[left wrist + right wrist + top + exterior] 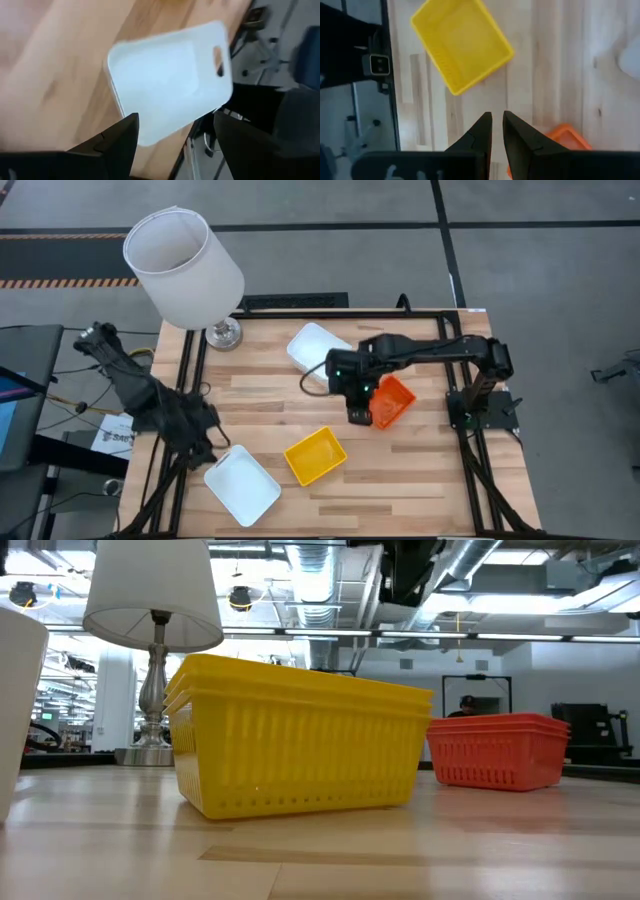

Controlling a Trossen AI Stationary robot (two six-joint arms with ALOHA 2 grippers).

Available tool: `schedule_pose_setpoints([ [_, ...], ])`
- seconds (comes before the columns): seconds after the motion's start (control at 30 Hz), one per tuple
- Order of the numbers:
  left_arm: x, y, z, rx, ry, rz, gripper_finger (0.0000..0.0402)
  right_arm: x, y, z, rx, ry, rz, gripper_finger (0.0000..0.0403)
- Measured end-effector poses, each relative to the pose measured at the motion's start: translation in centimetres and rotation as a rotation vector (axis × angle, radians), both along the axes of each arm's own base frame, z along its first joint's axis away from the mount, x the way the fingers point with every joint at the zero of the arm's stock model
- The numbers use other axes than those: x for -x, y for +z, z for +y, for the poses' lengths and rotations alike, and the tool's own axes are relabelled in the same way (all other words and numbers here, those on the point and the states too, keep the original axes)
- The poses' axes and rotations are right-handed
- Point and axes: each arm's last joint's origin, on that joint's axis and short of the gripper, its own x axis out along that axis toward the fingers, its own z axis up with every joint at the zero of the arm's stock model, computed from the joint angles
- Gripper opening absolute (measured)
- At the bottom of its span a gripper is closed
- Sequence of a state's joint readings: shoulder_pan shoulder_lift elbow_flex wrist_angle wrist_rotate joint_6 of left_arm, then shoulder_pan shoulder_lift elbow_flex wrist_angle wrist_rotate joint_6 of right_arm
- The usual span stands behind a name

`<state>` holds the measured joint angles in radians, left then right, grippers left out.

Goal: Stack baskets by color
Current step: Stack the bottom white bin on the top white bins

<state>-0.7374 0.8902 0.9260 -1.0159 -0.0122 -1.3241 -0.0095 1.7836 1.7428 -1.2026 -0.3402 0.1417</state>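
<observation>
A stack of yellow baskets (315, 455) (300, 745) stands on its bottom near the table's front middle. An orange stack (395, 402) (495, 750) stands to its right. One white basket (318, 348) lies at the far middle, another (242, 483) (170, 85) at the near left. My right gripper (360, 416) (497, 127) hangs beside the orange stack's left edge. Only a narrow gap shows between its fingers, and nothing is in it. My left gripper (207, 442) (175, 145) is open above the near white basket's left end, touching nothing.
A table lamp with a large white shade (185, 265) (152, 600) stands at the far left corner. Bare wood (430, 470) lies at the near right. The near white basket reaches close to the table's front edge (300, 528).
</observation>
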Motion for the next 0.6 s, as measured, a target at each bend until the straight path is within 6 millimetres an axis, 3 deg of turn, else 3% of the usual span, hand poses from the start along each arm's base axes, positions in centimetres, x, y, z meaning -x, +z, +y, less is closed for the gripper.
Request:
schedule_pose_setpoints([
  [0.13, -1.0, -1.3, -3.1, 0.044, 0.126, 0.082, 0.0247, -0.3, -0.1, 1.6, 0.03, 0.054, -0.029, 0.0066],
  [0.3, -1.5, -2.9, -7.3, 0.149, 0.414, 0.098, 0.0247, -0.2, -0.1, 3.0, 0.031, 0.092, -0.032, 0.0066],
  [0.47, -1.1, -5.9, -10.4, 0.169, 0.659, 0.221, 0.0247, 0.0, -0.1, 4.4, 0.032, 0.132, -0.033, 0.0066],
  [0.6, -1.4, -8.3, -12.8, 0.171, 0.635, 0.36, 0.0247, 0.1, -0.1, 5.3, 0.041, 0.183, -0.047, 0.0066],
])
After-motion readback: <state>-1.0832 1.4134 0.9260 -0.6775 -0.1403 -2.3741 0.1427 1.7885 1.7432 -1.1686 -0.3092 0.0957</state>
